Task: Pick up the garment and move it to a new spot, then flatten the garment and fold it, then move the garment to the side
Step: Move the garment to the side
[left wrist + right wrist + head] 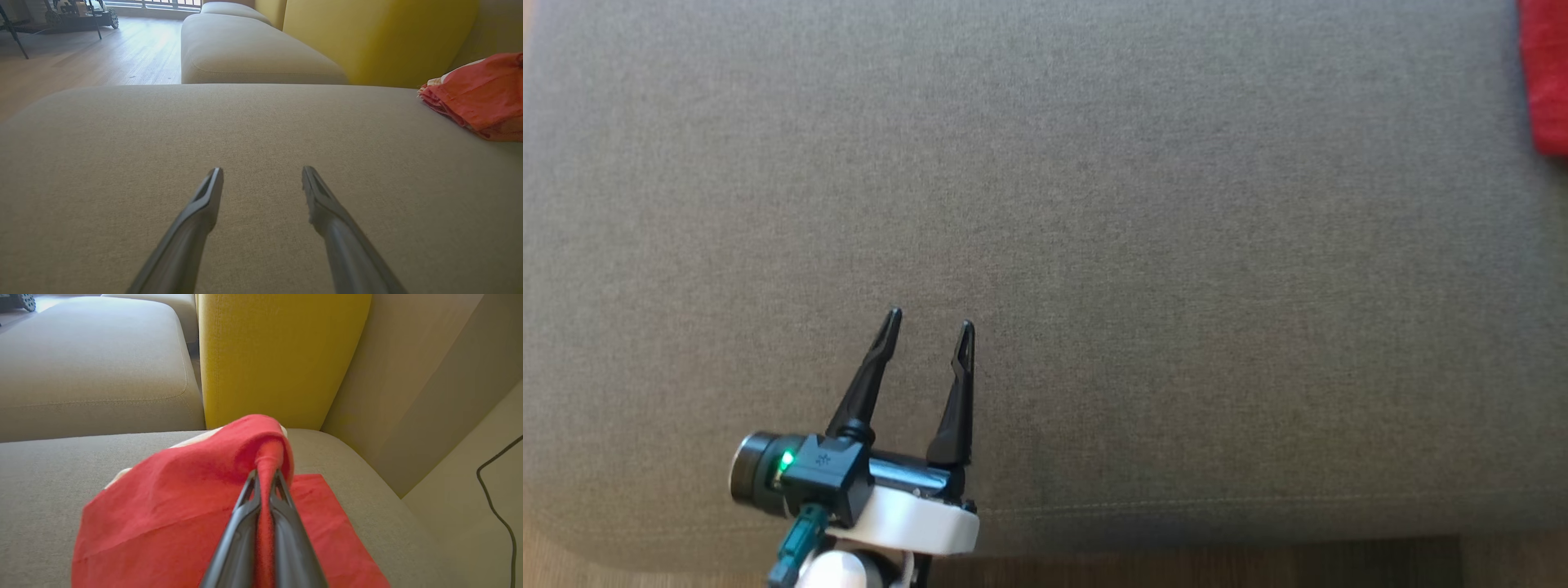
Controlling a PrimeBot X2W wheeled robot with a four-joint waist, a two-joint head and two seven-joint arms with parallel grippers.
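1. Head view: one left gripper (930, 318) hovers over the grey seat cushion (1094, 204), its two fingers spread apart and holding nothing. One red garment (1543, 73) shows at the top right edge, well apart from it.
2. Left wrist view: the same two fingers stand apart above the cushion. The garment lies bunched at the far right. One yellow back cushion (380, 36) and a wooden floor (81, 57) lie beyond.
3. Right wrist view: one right gripper (266, 473) is clenched on a fold of the garment, raised above the part lying flat on the cushion. One dark cable (496, 510) hangs at right.
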